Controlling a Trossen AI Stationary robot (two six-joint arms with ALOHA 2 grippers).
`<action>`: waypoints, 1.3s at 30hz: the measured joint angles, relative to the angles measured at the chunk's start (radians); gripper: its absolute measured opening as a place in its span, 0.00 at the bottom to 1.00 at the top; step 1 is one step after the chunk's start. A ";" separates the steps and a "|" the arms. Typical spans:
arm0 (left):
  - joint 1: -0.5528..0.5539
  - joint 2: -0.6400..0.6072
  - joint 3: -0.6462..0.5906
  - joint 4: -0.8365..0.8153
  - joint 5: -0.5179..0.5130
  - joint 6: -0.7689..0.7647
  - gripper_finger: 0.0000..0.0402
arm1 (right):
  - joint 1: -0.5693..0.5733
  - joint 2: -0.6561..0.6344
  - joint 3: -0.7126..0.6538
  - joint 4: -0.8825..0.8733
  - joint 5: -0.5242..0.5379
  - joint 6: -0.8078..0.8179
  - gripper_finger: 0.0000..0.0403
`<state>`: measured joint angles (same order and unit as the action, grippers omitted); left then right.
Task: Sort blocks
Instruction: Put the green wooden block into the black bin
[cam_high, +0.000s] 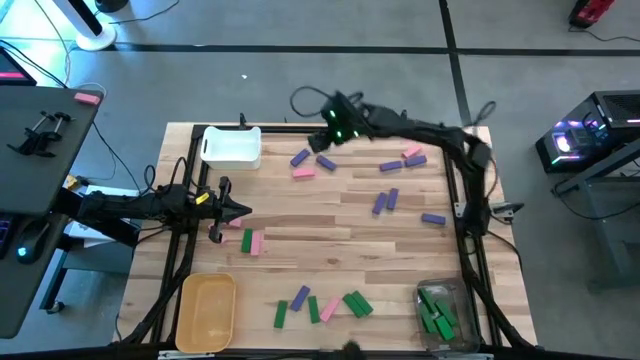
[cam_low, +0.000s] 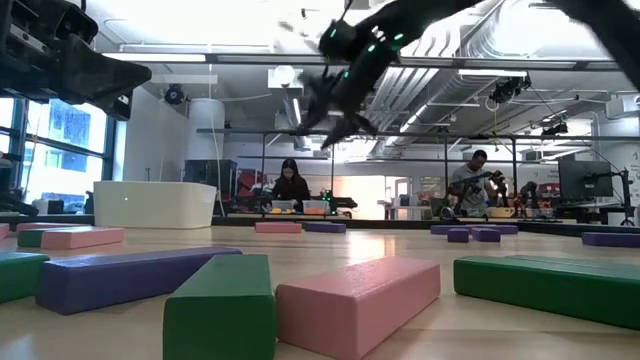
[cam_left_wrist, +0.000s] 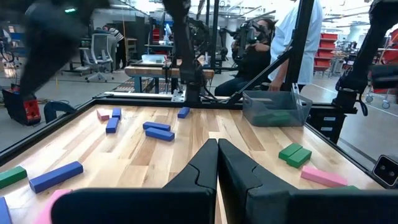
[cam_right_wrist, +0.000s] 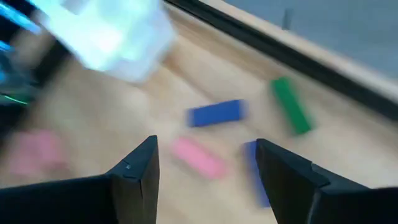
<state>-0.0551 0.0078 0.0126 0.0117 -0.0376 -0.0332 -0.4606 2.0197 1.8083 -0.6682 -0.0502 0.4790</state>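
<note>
Green, purple and pink blocks lie flat across the wooden table: purple and pink ones (cam_high: 304, 173) near the far edge and toward the right, a green-and-pink pair (cam_high: 251, 242) at the left, and a mixed group (cam_high: 320, 306) at the near edge. My right gripper (cam_high: 326, 140) hangs open above the far-edge blocks; its wrist view shows it (cam_right_wrist: 205, 149) over a pink block (cam_right_wrist: 199, 157) and a purple block (cam_right_wrist: 216, 113). My left gripper (cam_high: 236, 210) is shut and empty at the table's left side, and its wrist view (cam_left_wrist: 217, 163) points it toward the right edge.
A white bin (cam_high: 232, 147) stands at the far left corner. A yellow bin (cam_high: 207, 310) sits at the near left. A clear bin (cam_high: 438, 312) at the near right holds green blocks. People sit and stand in the room beyond the table (cam_low: 291, 185).
</note>
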 joint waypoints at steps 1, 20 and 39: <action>0.000 0.000 0.000 0.000 0.000 0.000 0.00 | -0.019 0.046 0.071 -0.062 0.003 -0.061 0.49; 0.000 0.000 0.000 0.000 0.000 0.000 0.00 | -0.134 0.476 0.489 -0.343 0.062 -0.235 0.49; 0.000 0.000 0.000 0.000 0.000 0.000 0.00 | -0.143 0.482 0.485 -0.357 0.022 -0.333 0.03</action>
<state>-0.0551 0.0078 0.0128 0.0116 -0.0376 -0.0334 -0.6041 2.5015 2.2932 -1.0248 -0.0281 0.1456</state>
